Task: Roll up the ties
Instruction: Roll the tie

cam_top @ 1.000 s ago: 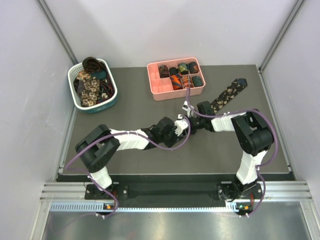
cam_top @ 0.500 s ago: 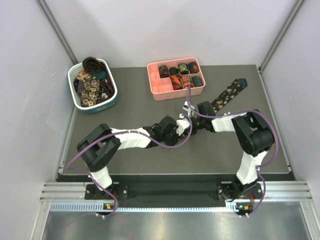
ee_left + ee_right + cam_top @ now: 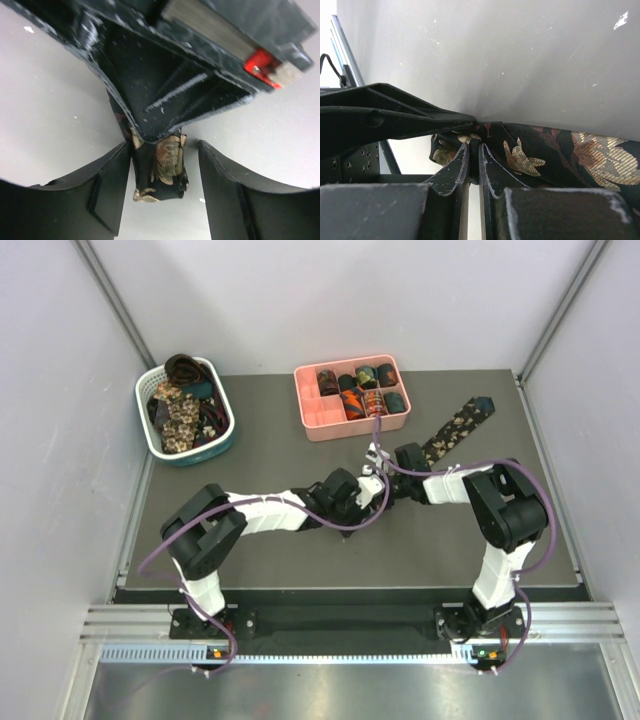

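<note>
Mid-table, just near of the tray: the two claws meet over one end of a dark floral necktie [image 3: 458, 425], a narrow fabric strip with a beige leaf print. Its pointed end lies toward the far right corner of the dark grey table [image 3: 270, 455]. From there the strip runs diagonally inward and passes under the right arm.

Left gripper [image 3: 164, 150]: jaws wide, straddling the tie's folded end. Left wrist view shows that end as a short, thick bundle lying on the table between the two black fingers [image 3: 112, 190]. One finger is almost against it; the other stands clear, with bare table showing in the gap. Nothing held.

Right gripper [image 3: 473, 145]: jaws drawn together to a thin slit. The tips are set into the fabric at the fold, pinching the dark floral necktie from above. Right wrist view shows the printed cloth spreading away from the tips to the right, with a finger of the left claw lying just beside them on the left.

Far side, centre: pink divided plastic tray [image 3: 300, 400], several compartments filled with small rolled ties [image 3: 365, 390]; the near-left compartments hold none.

Far left corner: white-and-teal slotted basket [image 3: 190, 455], piled with loose unrolled ties [image 3: 180, 410], well apart from both claws.
</note>
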Robot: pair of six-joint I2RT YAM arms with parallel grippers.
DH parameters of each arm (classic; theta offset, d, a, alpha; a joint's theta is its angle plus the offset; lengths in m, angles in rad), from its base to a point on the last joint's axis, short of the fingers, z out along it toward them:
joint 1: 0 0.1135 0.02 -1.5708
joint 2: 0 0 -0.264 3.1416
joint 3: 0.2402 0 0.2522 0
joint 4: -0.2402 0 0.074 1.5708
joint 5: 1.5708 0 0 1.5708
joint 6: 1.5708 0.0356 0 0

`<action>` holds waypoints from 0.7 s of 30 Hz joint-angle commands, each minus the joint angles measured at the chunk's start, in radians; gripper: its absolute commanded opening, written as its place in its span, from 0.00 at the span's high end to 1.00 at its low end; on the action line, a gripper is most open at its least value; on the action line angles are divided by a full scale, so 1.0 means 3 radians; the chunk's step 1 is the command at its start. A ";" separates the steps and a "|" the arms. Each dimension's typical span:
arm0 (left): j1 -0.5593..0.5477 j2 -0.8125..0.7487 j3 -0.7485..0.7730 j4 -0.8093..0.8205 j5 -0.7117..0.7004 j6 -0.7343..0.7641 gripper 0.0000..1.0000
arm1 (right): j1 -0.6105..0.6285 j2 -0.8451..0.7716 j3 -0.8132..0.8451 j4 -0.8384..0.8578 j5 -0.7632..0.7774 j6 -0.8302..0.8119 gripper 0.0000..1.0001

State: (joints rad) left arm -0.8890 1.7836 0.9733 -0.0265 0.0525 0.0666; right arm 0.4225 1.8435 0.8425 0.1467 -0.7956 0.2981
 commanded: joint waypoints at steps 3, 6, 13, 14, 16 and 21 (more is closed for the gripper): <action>0.0110 0.0175 0.0115 -0.0264 0.0136 0.0049 0.39 | -0.0017 0.0052 0.0035 0.0068 0.0029 -0.0109 0.96; 0.0146 0.0247 0.0196 -0.0433 0.0280 0.0023 0.39 | -0.0017 0.0047 0.0035 0.0063 0.0034 -0.0109 0.96; 0.0141 0.0390 0.0335 -0.0740 0.0377 -0.0058 0.45 | -0.0017 0.0042 0.0025 0.0068 0.0029 -0.0109 0.96; 0.0141 0.0390 0.0325 -0.0740 0.0388 -0.0079 0.46 | -0.0017 0.0047 0.0024 0.0068 0.0024 -0.0109 0.96; 0.0146 0.0385 0.0269 -0.0720 0.0372 -0.0109 0.50 | -0.0017 0.0042 0.0024 0.0068 0.0029 -0.0109 0.96; 0.0131 0.0344 0.0130 -0.0653 0.0296 -0.0155 0.54 | -0.0018 0.0037 0.0024 0.0063 0.0044 -0.0109 0.94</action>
State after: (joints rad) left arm -0.8467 1.8496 1.0771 -0.1081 0.1299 0.0544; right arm 0.4225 1.8435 0.8425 0.1547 -0.7925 0.2977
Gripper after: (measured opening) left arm 0.469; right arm 0.077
